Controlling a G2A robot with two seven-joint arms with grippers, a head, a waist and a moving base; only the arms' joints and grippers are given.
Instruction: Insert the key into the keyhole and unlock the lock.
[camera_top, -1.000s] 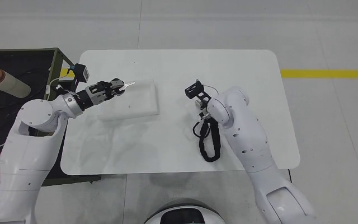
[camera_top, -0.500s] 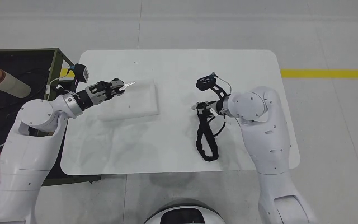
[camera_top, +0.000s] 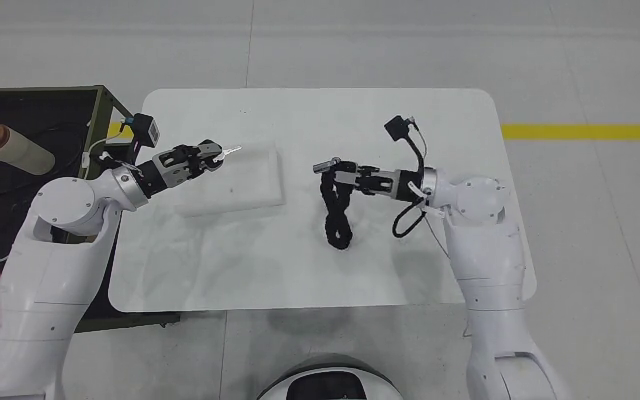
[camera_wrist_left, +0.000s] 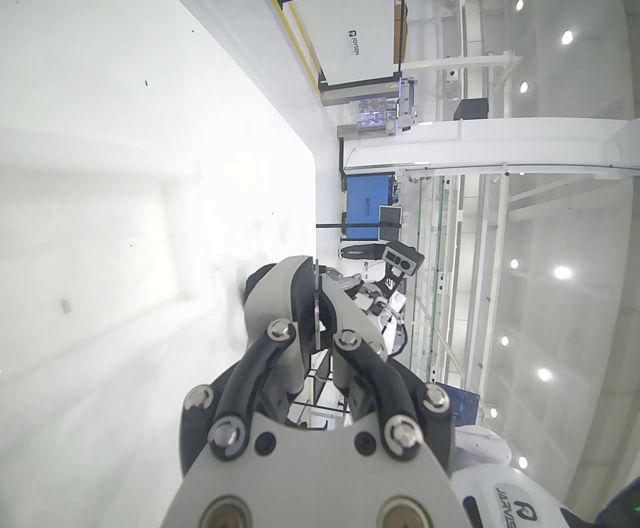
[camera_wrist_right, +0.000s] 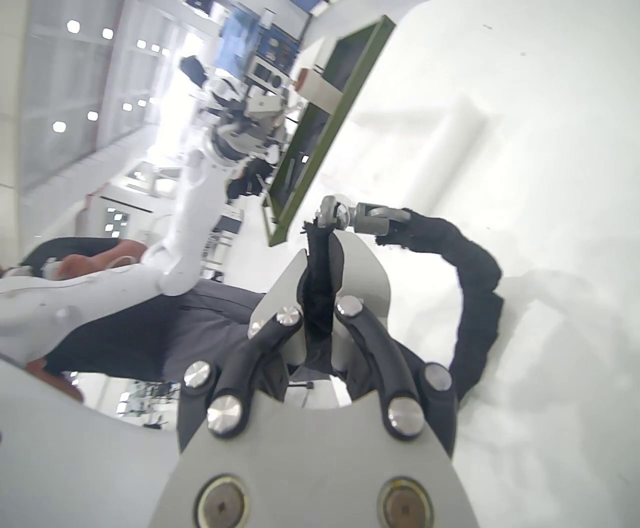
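Key (camera_top: 230, 151): pinched in left gripper (camera_top: 213, 153), jaws closed on it, 10 o'clock area of table (camera_top: 400, 250). Lock (camera_top: 333, 222): black cable, 1 end clamped in right gripper (camera_top: 343, 172), centre. Well apart; insertion, unlocking both outstanding.

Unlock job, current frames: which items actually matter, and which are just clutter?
Job:
- key, held in left end effector
- black cable lock, held in right end effector

Lying about:
- white pad
- green cart
- tan roll
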